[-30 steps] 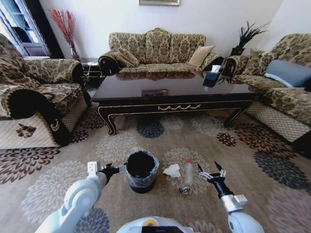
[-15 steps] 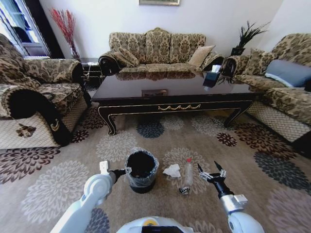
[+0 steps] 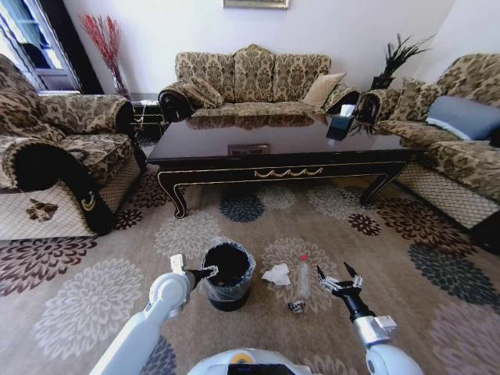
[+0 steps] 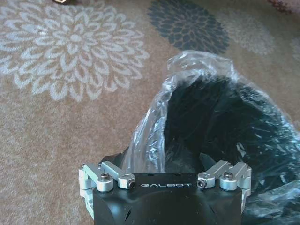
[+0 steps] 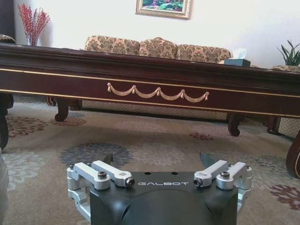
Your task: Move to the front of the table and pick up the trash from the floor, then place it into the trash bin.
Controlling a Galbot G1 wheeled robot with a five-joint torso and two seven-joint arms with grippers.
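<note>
The black trash bin (image 3: 227,273) with its clear liner stands on the patterned carpet just before me. My left gripper (image 3: 205,273) is at the bin's left rim, open, and in the left wrist view the crumpled liner (image 4: 197,84) and dark bin mouth (image 4: 225,122) lie right in front of it. Right of the bin lie the trash items, a white paper wad (image 3: 276,274) and a clear plastic bottle (image 3: 301,283). My right gripper (image 3: 337,280) hovers open just right of the bottle, its fingertips (image 5: 108,159) apart, facing the table (image 5: 154,77). The dark table (image 3: 281,160) stands farther ahead.
Patterned sofas ring the table: an armchair (image 3: 55,156) at left, a long sofa (image 3: 254,82) behind, another sofa (image 3: 453,141) at right. A dark tissue box (image 3: 341,123) sits on the table. Open carpet (image 3: 101,297) lies left of the bin.
My left arm has swung right, bringing its gripper from beside the bin up to the bin's left rim. The right gripper has barely shifted.
</note>
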